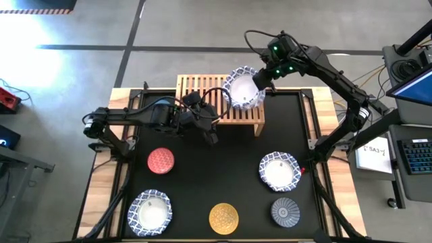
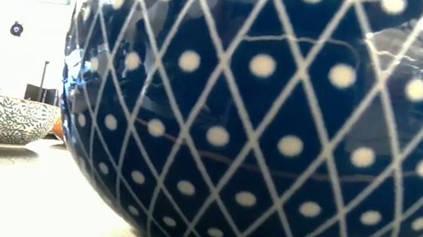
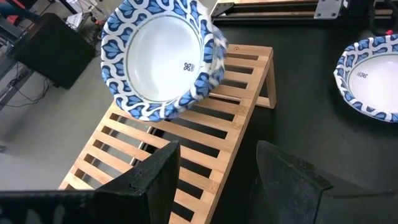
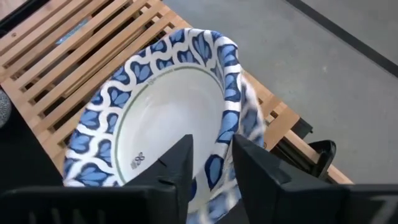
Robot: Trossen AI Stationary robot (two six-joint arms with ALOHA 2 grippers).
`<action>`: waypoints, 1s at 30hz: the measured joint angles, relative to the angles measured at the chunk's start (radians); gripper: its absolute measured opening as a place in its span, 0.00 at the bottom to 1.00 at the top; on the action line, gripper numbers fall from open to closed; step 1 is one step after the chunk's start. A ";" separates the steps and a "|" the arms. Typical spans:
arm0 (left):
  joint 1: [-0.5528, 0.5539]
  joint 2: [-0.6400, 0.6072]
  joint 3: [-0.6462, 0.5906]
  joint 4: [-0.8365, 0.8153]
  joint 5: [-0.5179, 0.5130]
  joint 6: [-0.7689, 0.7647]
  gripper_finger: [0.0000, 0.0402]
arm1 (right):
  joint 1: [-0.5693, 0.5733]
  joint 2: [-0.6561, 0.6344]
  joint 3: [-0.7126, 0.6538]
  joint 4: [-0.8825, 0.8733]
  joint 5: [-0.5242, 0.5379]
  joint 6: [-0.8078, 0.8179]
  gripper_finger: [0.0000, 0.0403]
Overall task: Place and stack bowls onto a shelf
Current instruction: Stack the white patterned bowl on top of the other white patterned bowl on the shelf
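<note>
Grey concrete floor all around, dark tape lines crossing it, and a desk with a keyboard out past the right arm. In the middle sits the black table with its pale wooden edges. On it, the light-wood slatted shelf, stretching away from both sets of jaws. The right gripper is right at the shelf's end, its jaws straddling the rim of a white bowl with blue scalloped rim; they stand slightly apart around that rim, and the bowl tilts steeply over the slats, blurred at one edge. The left gripper hovers just short of the shelf's near side, jaws spread wide with nothing between them. Well away from both grippers, more patterned white bowls rest on the black surface, one more at the near corner. Smaller ones follow: the red bowl, the yellow bowl, the ribbed dark grey bowl. Down low, a dark blue dotted bowl fills the view.
</note>
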 joint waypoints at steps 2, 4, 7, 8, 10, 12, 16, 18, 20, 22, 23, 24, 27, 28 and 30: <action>0.000 0.000 0.000 -0.003 0.000 0.000 0.49 | 0.000 0.000 0.000 0.000 0.000 0.000 0.29; 0.000 0.000 0.000 -0.008 0.001 0.000 0.49 | 0.000 0.000 0.000 0.000 0.000 0.000 0.31; 0.000 0.000 0.000 -0.008 0.001 0.000 0.49 | 0.000 0.000 0.000 -0.002 0.016 -0.002 0.33; 0.000 0.000 0.000 -0.008 0.001 0.000 0.49 | 0.000 0.000 0.000 -0.007 0.027 -0.007 0.34; 0.000 0.000 0.000 -0.008 0.001 0.000 0.49 | 0.000 0.000 0.001 -0.023 0.048 -0.016 0.35; 0.000 0.000 0.000 -0.008 0.002 0.000 0.49 | 0.000 0.000 0.001 -0.039 0.051 -0.019 0.35; 0.000 0.000 0.000 -0.008 0.002 0.000 0.49 | 0.001 -0.002 0.001 -0.110 0.042 -0.018 0.34; 0.000 0.000 0.000 -0.009 0.002 0.000 0.49 | 0.005 -0.002 0.001 -0.162 0.041 -0.012 0.33; 0.000 0.000 0.000 -0.013 0.002 0.000 0.49 | 0.008 -0.002 0.001 -0.200 0.041 0.002 0.32; 0.000 0.000 0.000 -0.016 0.002 -0.005 0.49 | 0.012 -0.003 0.001 -0.218 0.041 0.018 0.31; -0.001 0.000 0.000 -0.017 0.002 -0.009 0.49 | 0.016 -0.004 0.001 -0.221 0.042 0.032 0.31; -0.001 0.000 0.000 -0.022 0.002 -0.012 0.49 | 0.020 -0.006 0.001 -0.223 0.042 0.039 0.31; -0.002 0.000 -0.003 -0.038 0.002 -0.028 0.49 | 0.045 -0.016 0.001 -0.236 0.042 0.067 0.32; -0.002 0.000 -0.005 -0.043 0.002 -0.033 0.49 | 0.056 -0.019 0.001 -0.247 0.042 0.078 0.32; -0.002 0.000 -0.006 -0.055 0.002 -0.045 0.49 | 0.085 -0.021 0.001 -0.271 0.042 0.096 0.33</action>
